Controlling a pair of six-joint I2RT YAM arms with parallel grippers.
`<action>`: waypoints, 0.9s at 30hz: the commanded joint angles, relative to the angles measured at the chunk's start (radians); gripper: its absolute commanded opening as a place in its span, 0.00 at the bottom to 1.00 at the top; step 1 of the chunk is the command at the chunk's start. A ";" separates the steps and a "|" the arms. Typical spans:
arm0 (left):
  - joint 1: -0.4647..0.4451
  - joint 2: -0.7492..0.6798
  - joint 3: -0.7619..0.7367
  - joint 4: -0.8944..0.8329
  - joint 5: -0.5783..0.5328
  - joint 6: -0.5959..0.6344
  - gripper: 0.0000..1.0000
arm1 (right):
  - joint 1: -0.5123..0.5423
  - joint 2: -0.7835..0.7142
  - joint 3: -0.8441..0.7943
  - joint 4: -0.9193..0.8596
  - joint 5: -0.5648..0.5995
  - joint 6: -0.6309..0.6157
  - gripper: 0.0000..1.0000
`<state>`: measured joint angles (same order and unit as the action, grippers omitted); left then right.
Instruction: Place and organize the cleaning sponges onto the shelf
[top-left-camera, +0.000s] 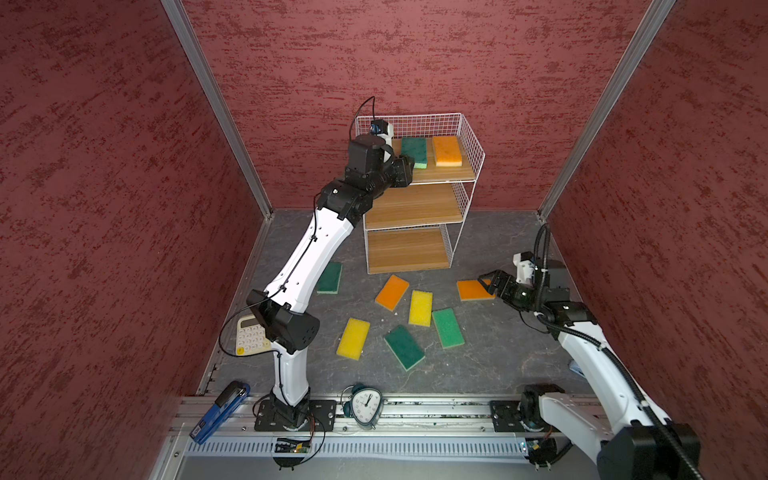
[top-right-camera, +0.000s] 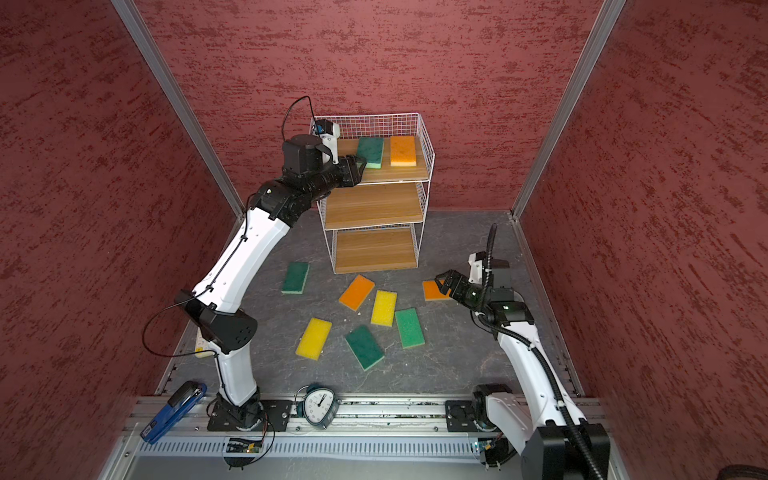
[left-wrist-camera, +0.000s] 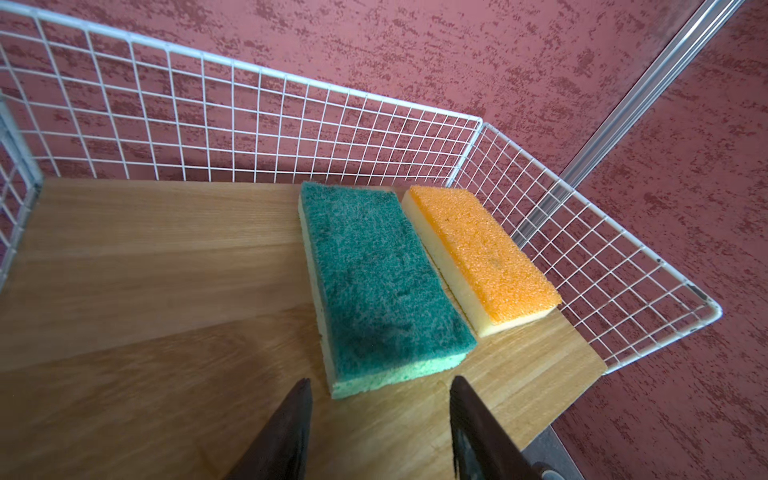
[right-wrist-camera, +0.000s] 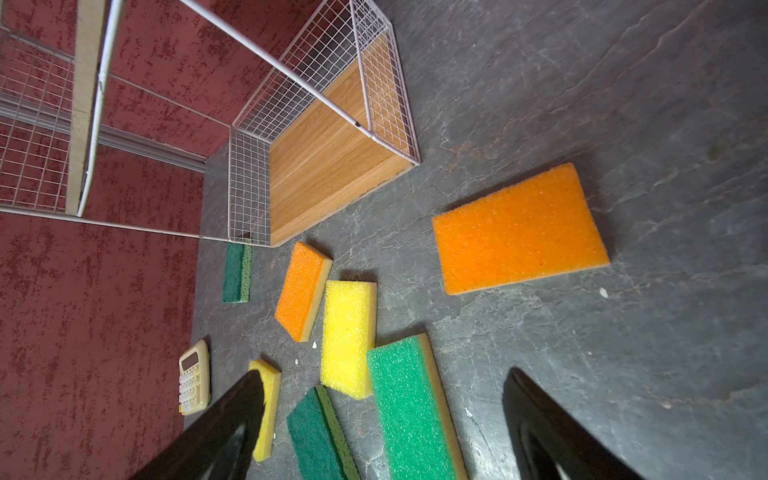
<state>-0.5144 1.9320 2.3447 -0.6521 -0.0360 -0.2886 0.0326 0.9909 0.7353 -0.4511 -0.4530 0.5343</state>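
Note:
The shelf (top-left-camera: 415, 205) stands at the back, white wire frame with three wooden boards. On its top board (left-wrist-camera: 166, 257) a dark green sponge (left-wrist-camera: 374, 282) and an orange sponge (left-wrist-camera: 482, 253) lie side by side. My left gripper (left-wrist-camera: 380, 380) is open just in front of the green sponge's near end, holding nothing. Several more sponges lie on the floor: dark green (top-left-camera: 329, 277), orange (top-left-camera: 392, 292), yellow (top-left-camera: 420, 307), green (top-left-camera: 448, 327), dark green (top-left-camera: 404, 347), yellow (top-left-camera: 353, 337). My right gripper (top-left-camera: 488, 279) hovers open and empty over the right end of another orange sponge (top-left-camera: 471, 289).
A cream calculator (top-left-camera: 249, 334) lies at the floor's left edge, partly behind the left arm. A clock (top-left-camera: 365, 405) and a blue stapler (top-left-camera: 220, 411) rest on the front rail. Red walls close in three sides. The shelf's middle and bottom boards (right-wrist-camera: 328, 166) are bare.

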 joint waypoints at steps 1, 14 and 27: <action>0.010 0.054 0.026 -0.119 -0.030 -0.030 0.55 | -0.002 -0.004 -0.012 0.030 -0.012 -0.005 0.91; 0.030 0.105 0.078 -0.123 0.084 -0.070 0.58 | -0.002 -0.013 -0.017 0.025 -0.007 -0.014 0.91; 0.013 0.144 0.139 -0.170 0.093 -0.081 0.58 | -0.002 -0.020 -0.024 0.025 -0.003 -0.017 0.91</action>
<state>-0.4938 2.0289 2.4969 -0.6998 0.0437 -0.3450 0.0326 0.9890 0.7204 -0.4492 -0.4526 0.5308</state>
